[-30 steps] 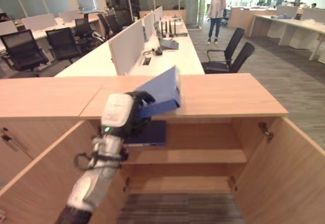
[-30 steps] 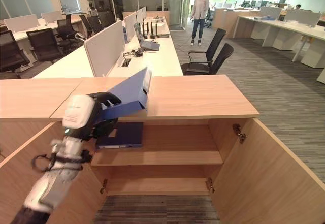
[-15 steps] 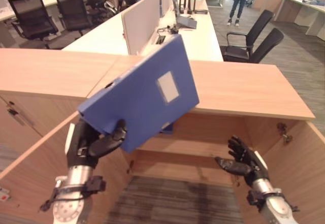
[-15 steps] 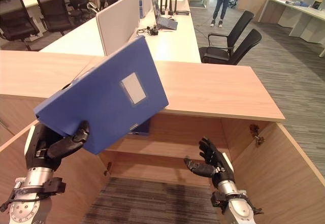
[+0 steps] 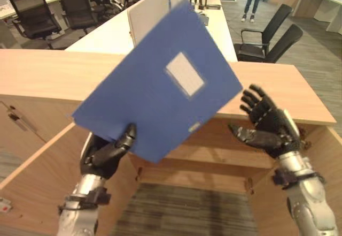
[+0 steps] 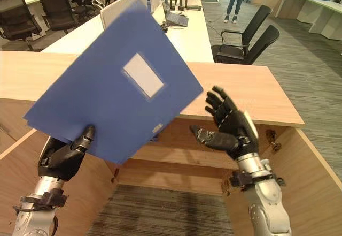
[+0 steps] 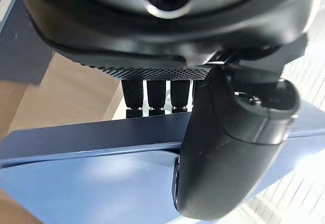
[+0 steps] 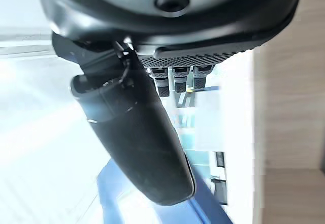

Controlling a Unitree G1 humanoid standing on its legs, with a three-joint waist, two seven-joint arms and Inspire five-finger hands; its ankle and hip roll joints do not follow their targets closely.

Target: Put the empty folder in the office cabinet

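Had the blue folder [image 6: 112,81] pinched by one lower edge in my left hand [image 6: 63,158], up over the cabinet's [image 5: 48,75] front edge. Right hand [image 6: 230,126] spread wide, empty. That one-edge hold could've slipped or swung it.

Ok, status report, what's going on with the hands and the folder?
Left hand shut on blue folder, held up, tilted, above the open cabinet. Right hand open beside it, apart. Nothing in the way.
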